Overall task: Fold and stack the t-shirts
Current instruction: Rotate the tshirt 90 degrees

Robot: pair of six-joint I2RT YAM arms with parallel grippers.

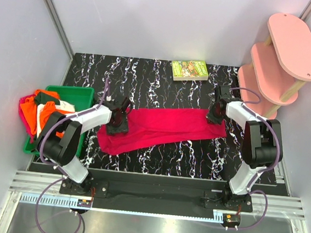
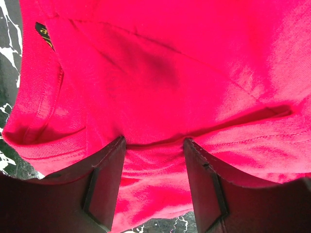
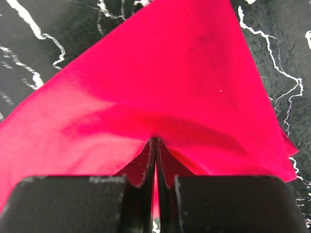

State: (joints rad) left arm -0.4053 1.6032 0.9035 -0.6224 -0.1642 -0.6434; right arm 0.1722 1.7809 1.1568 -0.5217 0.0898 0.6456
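- My right pincer [image 3: 155, 148] is clamped on a corner of the shirt [image 3: 170, 82], at the end far from the bin [image 1: 69, 90].
- My left pincer [image 2: 154, 170] gapes on the bin-side end.
- The shirt's long axis runs from the bin across the desk [image 1: 148, 77].

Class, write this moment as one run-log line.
left gripper: open, on red shirt | right gripper: shut on red shirt | other shirts: heaped in green bin
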